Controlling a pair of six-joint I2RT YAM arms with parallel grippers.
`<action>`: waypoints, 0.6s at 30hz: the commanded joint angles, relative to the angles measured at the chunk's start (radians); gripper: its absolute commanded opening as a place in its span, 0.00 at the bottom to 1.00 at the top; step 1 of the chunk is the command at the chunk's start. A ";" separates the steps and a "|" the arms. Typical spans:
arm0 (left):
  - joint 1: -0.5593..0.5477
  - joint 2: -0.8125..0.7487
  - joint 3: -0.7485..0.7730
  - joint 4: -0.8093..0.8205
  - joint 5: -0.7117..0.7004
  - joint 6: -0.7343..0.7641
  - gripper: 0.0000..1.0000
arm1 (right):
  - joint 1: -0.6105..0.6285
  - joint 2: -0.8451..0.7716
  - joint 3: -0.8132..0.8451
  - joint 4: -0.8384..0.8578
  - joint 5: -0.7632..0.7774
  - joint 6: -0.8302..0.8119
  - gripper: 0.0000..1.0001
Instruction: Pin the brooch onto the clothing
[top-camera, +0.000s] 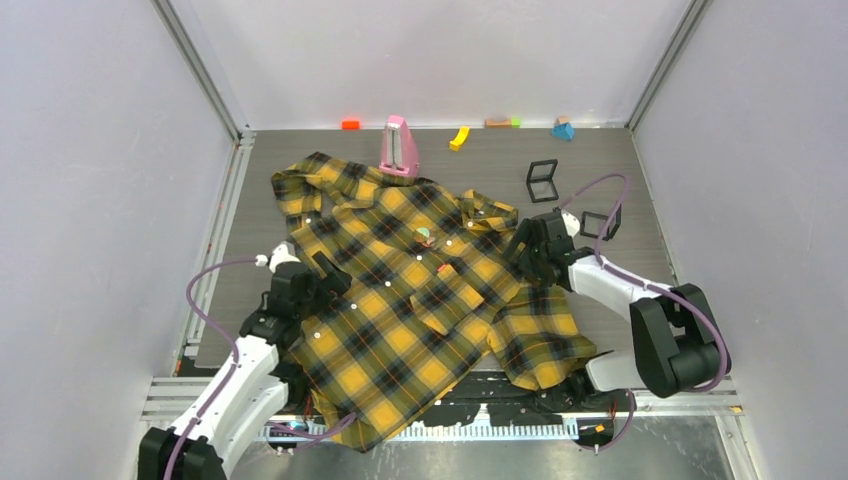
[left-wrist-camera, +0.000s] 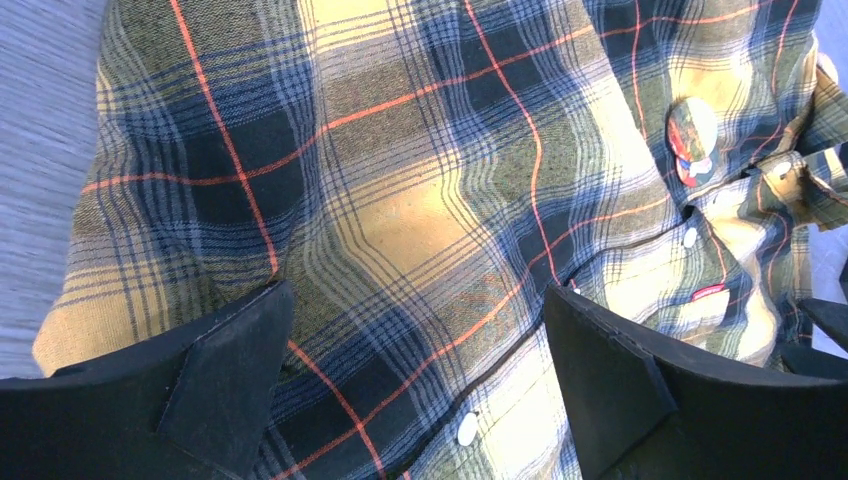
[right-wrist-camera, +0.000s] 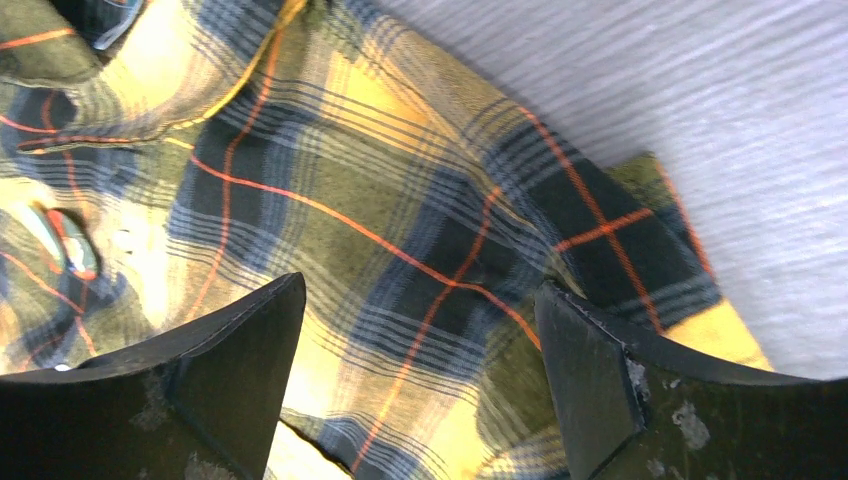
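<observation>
Where the plaid shirt (top-camera: 400, 310) lies between the tabletop's left and right edges, you see the brooch (top-camera: 424, 237) on its chest. The left gripper (left-wrist-camera: 417, 292) and the right gripper (right-wrist-camera: 420, 285) are both spread wide and hold nothing.

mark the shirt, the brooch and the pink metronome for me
shirt (top-camera: 380, 340): top view, on the plaid front panel below the chest pocket.
brooch (top-camera: 424, 237): top view, on the centre of its round face.
pink metronome (top-camera: 400, 147): top view, on the middle of its front side.
</observation>
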 joint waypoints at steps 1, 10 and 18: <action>0.008 0.002 0.121 -0.076 0.016 0.050 1.00 | -0.015 -0.070 0.030 -0.159 0.086 -0.044 0.92; 0.030 0.248 0.549 -0.305 0.107 0.465 1.00 | -0.015 -0.244 0.252 -0.377 0.213 -0.220 0.94; 0.049 0.275 0.872 -0.347 0.040 0.668 1.00 | -0.014 -0.430 0.422 -0.442 0.430 -0.385 0.94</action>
